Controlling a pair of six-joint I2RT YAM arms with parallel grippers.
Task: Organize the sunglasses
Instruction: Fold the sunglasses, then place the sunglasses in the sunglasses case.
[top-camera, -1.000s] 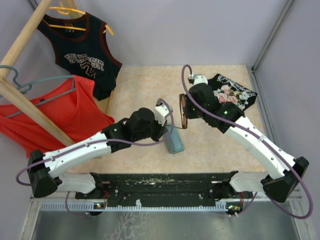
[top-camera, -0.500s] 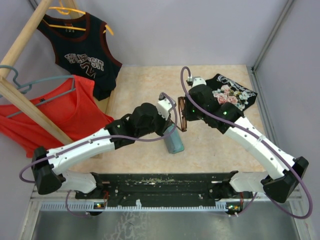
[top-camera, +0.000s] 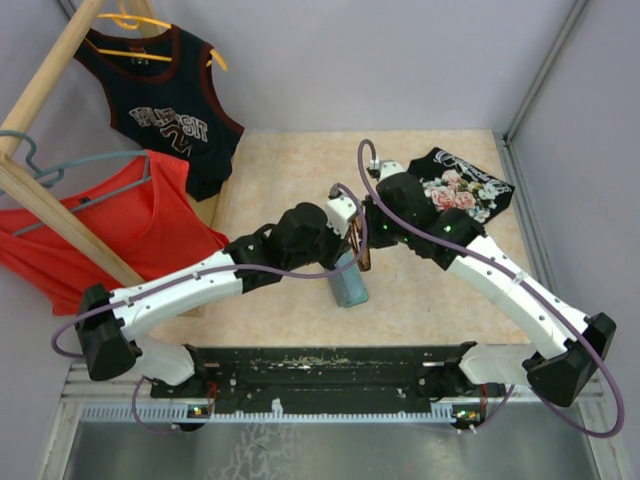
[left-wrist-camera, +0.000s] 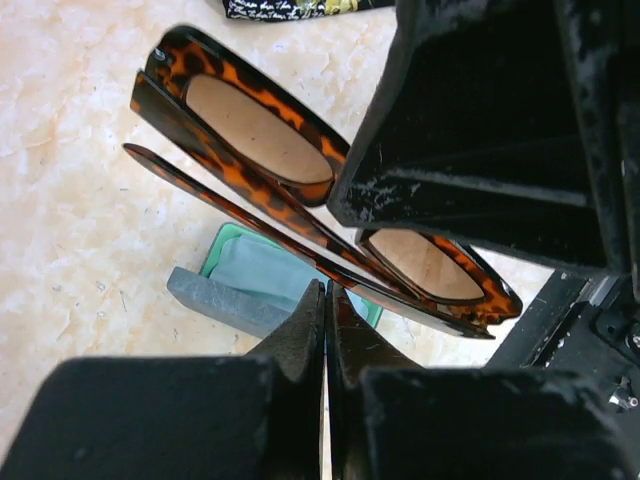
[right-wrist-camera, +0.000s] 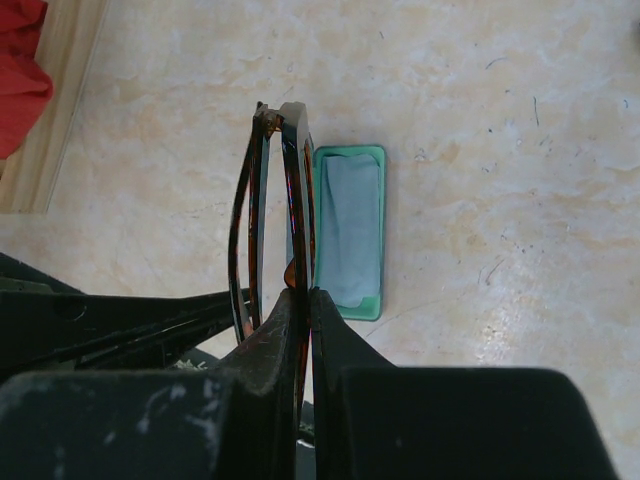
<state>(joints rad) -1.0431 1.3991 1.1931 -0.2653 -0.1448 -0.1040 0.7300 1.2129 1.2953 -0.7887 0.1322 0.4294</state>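
The sunglasses (top-camera: 359, 243), tortoiseshell brown with folded temple arms, hang in the air above the open grey-blue case (top-camera: 349, 285). My right gripper (top-camera: 368, 232) is shut on their frame; in the right wrist view the fingertips (right-wrist-camera: 303, 296) pinch the front frame (right-wrist-camera: 297, 200) edge-on. The case (right-wrist-camera: 348, 152) lies on the table below with a light blue cloth (right-wrist-camera: 350, 225) inside. My left gripper (top-camera: 350, 216) is shut and empty. In the left wrist view it (left-wrist-camera: 326, 298) sits just under one temple arm of the sunglasses (left-wrist-camera: 250, 130), with the case (left-wrist-camera: 215, 300) beneath.
A folded black floral shirt (top-camera: 465, 190) lies at the back right. A wooden rack (top-camera: 60, 215) on the left carries a red top (top-camera: 100, 235) and a black jersey (top-camera: 165, 110). A black rail (top-camera: 330, 365) runs along the near edge.
My left arm has reached forward and right, bringing its shut gripper up against the sunglasses. My right gripper has shifted slightly left with the sunglasses still held.
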